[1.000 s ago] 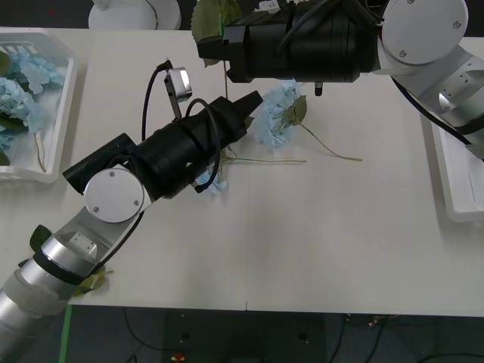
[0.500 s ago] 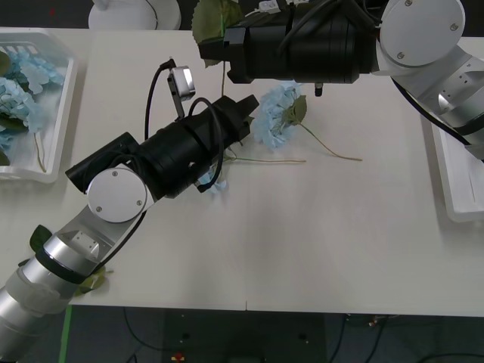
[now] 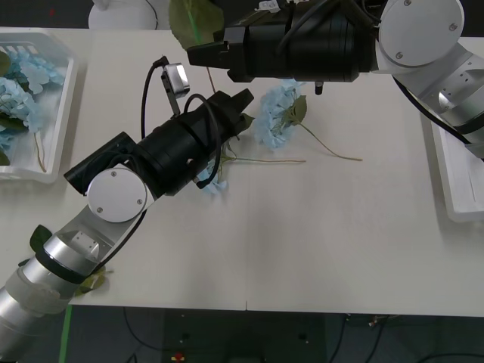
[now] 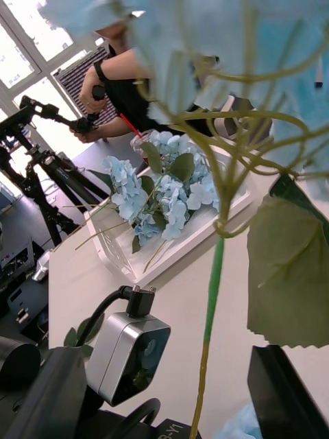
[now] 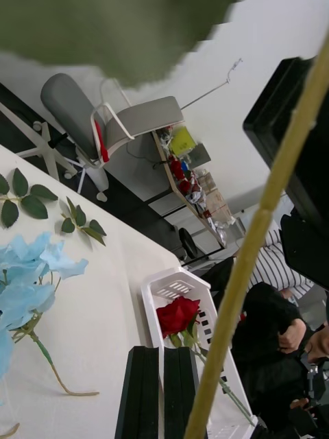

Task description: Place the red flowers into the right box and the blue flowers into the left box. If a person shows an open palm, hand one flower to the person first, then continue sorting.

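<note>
The left gripper (image 3: 240, 106) is closed on a blue flower's stem, just beside a blue flower (image 3: 276, 115) lying on the table (image 3: 302, 227). Above it the right gripper (image 3: 198, 53) is open at the held flower's stem (image 4: 209, 329). Farther off, the left box (image 3: 57, 113) holds blue flowers, and the right box (image 5: 205, 322) holds a red flower (image 5: 177, 314).

red flower (image 5: 177, 314) lying in white box (image 5: 205, 343) | blue flower (image 5: 24, 285) on table | black fingers (image 5: 163, 391) pressed together
</note>
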